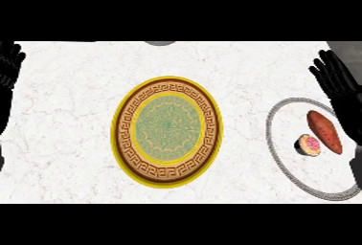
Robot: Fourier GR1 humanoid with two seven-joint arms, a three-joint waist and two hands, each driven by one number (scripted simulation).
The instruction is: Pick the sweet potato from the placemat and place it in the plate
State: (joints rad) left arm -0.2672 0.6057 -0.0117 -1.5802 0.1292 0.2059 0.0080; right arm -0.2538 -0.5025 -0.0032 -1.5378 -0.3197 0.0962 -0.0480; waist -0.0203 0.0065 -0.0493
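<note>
The sweet potato (325,131) is seen lying on the round, grey-rimmed placemat (271,134) at the right of the white marble counter (63,143), and nothing has yet been lifted. Just beside it, perhaps touching, a small halved item with a pink face (309,145) is set; what it is cannot be told with certainty. The plate (168,125), patterned with a brown key border round a green centre, is placed well apart at the middle of the counter, so the load must be carried leftward. The right hand (344,88) is held over the placemat's far right side, fingers straight and spread, clamped on nothing; it is judged to be positioned there because the grasp is to be made from that side. The left hand (8,60) is rested at the left edge, fingers up and relaxed. No brand, label or writing can be read anywhere.
</note>
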